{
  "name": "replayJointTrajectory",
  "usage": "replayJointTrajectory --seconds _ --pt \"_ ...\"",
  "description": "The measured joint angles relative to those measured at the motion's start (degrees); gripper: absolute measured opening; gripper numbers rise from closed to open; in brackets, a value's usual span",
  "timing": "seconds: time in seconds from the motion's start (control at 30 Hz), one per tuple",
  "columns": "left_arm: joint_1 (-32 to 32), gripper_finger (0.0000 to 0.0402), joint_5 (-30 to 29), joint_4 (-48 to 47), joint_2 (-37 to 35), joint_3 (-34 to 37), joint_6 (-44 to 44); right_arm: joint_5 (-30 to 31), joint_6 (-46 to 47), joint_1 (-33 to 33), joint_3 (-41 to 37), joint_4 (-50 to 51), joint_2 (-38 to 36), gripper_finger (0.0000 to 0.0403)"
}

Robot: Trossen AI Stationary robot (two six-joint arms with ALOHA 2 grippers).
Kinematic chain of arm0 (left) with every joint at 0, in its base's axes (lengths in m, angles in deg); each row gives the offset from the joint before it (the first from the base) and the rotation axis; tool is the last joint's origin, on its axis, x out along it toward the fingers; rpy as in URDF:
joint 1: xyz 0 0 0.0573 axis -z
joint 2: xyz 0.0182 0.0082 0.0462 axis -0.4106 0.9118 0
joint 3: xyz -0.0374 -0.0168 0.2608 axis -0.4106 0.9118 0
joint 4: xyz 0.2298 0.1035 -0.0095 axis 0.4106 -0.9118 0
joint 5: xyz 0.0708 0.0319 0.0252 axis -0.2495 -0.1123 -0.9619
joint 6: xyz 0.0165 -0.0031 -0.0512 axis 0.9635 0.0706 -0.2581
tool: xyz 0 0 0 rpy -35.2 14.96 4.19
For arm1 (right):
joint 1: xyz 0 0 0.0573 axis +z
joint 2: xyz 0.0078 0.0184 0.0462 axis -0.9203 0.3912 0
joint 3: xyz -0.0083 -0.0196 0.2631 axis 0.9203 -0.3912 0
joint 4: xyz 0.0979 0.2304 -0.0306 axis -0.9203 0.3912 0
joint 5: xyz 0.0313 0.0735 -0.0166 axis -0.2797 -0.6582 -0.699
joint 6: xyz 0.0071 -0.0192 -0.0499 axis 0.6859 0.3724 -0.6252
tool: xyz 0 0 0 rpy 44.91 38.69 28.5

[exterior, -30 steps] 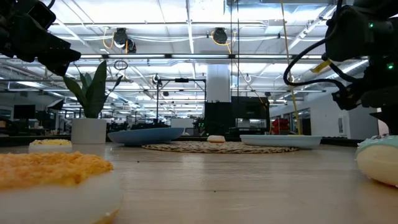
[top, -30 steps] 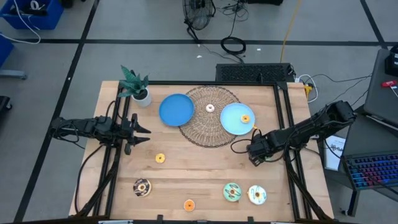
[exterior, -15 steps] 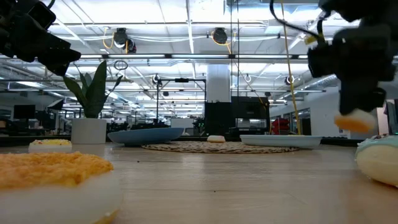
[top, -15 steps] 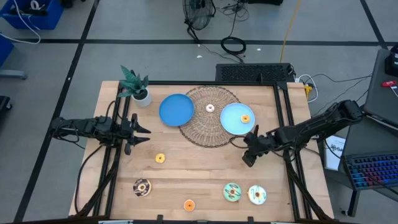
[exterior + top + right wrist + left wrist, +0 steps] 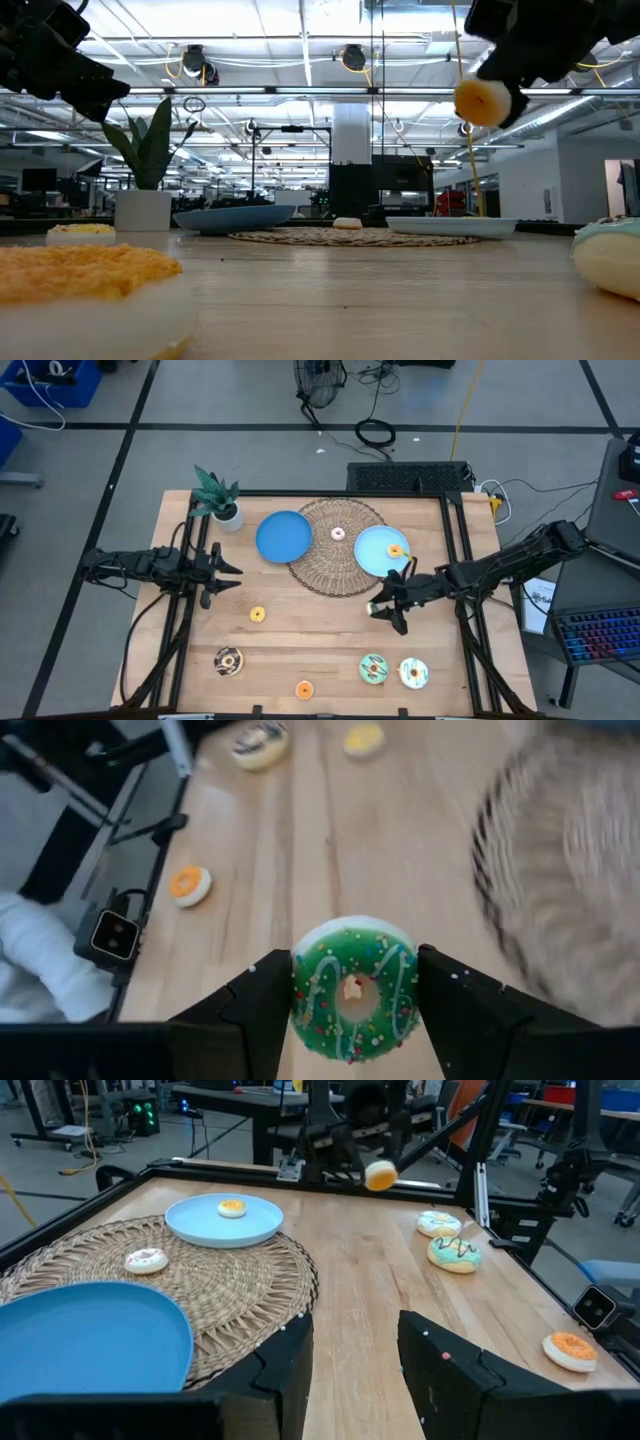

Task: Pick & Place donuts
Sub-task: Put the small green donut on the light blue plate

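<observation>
On wooden table [image 5: 320,630]: wicker mat [image 5: 338,545], two blue plates [image 5: 283,536].

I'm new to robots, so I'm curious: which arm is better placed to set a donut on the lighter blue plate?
The right. Its hand holds a donut off the table, close beside that plate. The left hand is open and empty at the table's left edge.

Grey floor [image 5: 250,450] crossed by dark lines, cables [image 5: 375,432] coiled upper centre. Blue bin [image 5: 50,382] upper left, keyboard [image 5: 600,638] lower right. Ceiling light strips [image 5: 300,40] and white pillar [image 5: 352,130] centre.
</observation>
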Motion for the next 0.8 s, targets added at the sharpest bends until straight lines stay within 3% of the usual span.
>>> replayJointTrajectory --seconds 0.37,0.6,0.8 --pt "0.02 0.0150 0.00 0.04 0.01 0.01 0.00 0.00 -19.02 0.00 0.00 -11.46 0.00 0.0192" --pt "0.01 0.0150 0.00 0.03 0.01 0.02 0.00 1.25 -19.58 -0.15 0.01 -13.86 -2.10 0.0192" --pt "0.01 0.0150 -0.01 0.04 0.00 0.01 0.00 2.35 -20.75 -2.21 0.02 -10.20 -11.08 0.0192"
